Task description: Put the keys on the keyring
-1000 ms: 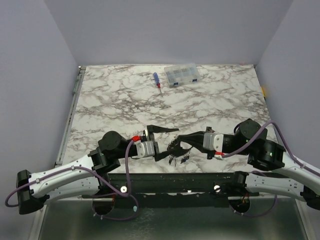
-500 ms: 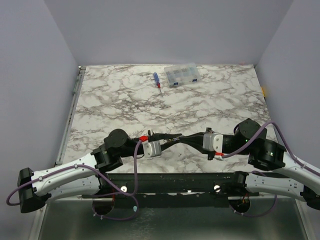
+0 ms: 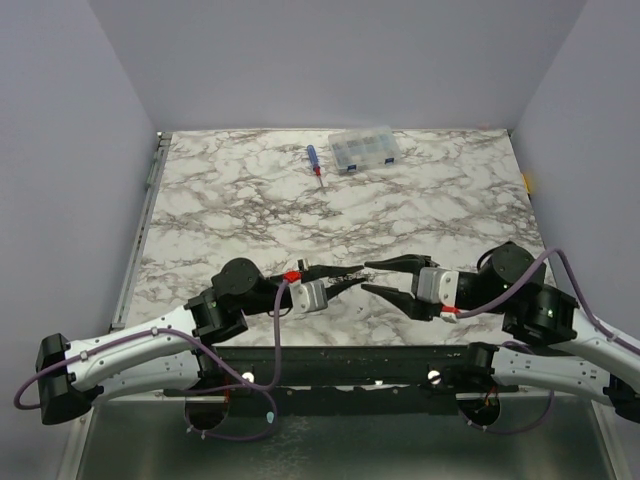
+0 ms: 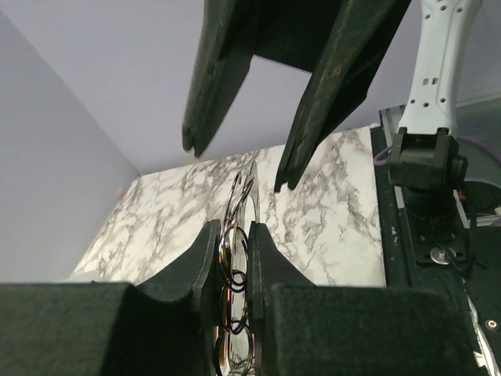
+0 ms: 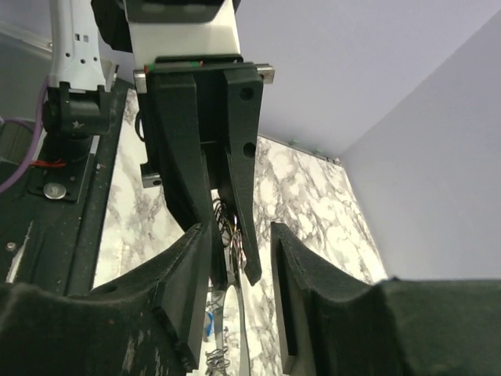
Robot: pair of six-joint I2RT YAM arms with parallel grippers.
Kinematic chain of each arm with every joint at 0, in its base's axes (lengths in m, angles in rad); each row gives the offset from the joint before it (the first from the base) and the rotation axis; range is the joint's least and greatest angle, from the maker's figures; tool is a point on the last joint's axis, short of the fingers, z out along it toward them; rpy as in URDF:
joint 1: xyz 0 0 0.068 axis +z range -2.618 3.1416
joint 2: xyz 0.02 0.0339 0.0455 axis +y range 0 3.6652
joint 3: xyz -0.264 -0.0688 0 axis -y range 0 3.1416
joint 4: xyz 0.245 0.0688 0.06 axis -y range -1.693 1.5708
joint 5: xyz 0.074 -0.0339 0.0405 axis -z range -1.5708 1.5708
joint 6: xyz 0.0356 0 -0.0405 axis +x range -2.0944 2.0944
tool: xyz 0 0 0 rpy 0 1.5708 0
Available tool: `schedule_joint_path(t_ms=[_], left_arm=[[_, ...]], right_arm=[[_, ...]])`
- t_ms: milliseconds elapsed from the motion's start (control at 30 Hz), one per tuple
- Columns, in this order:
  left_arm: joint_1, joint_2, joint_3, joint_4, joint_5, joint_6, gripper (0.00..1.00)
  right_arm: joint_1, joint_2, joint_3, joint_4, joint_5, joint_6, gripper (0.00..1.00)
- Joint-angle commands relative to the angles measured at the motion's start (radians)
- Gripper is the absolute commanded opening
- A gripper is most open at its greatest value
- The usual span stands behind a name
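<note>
My left gripper [image 3: 343, 276] is shut on the keyring [image 3: 353, 278] and holds it edge-on high above the table. In the left wrist view the ring's linked metal loops [image 4: 233, 262] sit pinched between my closed left gripper [image 4: 235, 227]. My right gripper [image 3: 372, 277] is open, its two fingers spread either side of the ring's tip without touching it. In the right wrist view the ring [image 5: 235, 227] shows between the left arm's fingers, ahead of my open right gripper [image 5: 241, 231]. A blue key head [image 5: 209, 325] hangs below the ring. The other keys are hidden.
A blue-and-red screwdriver [image 3: 314, 161] and a clear compartment box [image 3: 365, 150] lie at the far edge of the marble table [image 3: 230, 200]. The black mounting rail [image 3: 340, 360] runs below both grippers. Grey walls stand on the left, right and far sides.
The left gripper has closed on the keyring that the right gripper held. The right gripper has let go, opened and drawn back a little to the right.
</note>
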State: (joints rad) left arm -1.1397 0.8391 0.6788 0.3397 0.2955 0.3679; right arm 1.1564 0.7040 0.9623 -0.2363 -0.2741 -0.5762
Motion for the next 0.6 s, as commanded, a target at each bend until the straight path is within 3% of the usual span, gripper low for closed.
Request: schedule_joint_path(t_ms=[0,367,567], left_arm=[[0.001,0.008,-0.002,0.015,-0.058,0.028,0.00],[0.001,0.064,0.005,0.003,-0.109,0.077,0.00],[0.001,0.077,0.006,-0.008,-0.109,0.089,0.00]], right_arm=[[-0.001,0.021,0.102,-0.120,0.026,-0.012,0.47],[-0.001,0.243,0.401,-0.628,0.151,-0.029,0.58],[-0.001,0.275,0.417,-0.648,0.144,-0.019,0.59]])
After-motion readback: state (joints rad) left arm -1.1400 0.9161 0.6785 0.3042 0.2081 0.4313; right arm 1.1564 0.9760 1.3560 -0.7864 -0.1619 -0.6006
